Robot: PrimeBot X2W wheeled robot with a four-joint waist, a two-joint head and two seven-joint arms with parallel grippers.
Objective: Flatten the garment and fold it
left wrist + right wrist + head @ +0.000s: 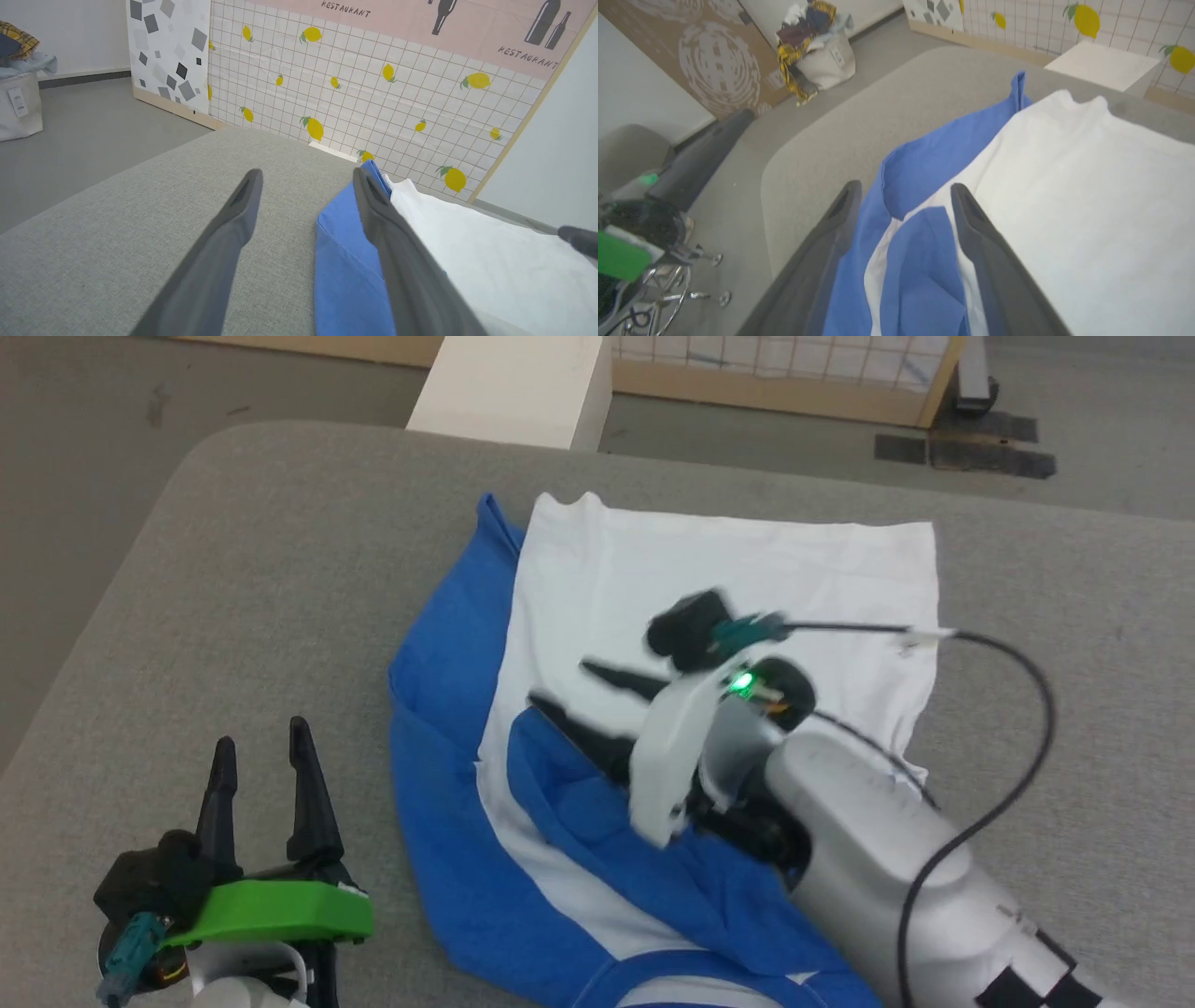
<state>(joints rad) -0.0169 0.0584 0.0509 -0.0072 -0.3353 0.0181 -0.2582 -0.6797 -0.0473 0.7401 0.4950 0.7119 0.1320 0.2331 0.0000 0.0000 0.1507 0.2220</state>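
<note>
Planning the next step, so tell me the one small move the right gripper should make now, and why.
Probably move the open right gripper away to the right, off the shirt, and leave the blue flap as it lies. That flap lies folded over the white body of the shirt, which isn't flat yet; the left gripper sits open, off the cloth.

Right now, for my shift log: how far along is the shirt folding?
Done: a blue sleeve lies folded onto the garment. In hand: the open right gripper hangs over that fold; left gripper open, apart. Left: smoothing the bunched blue edge, final folds.
</note>
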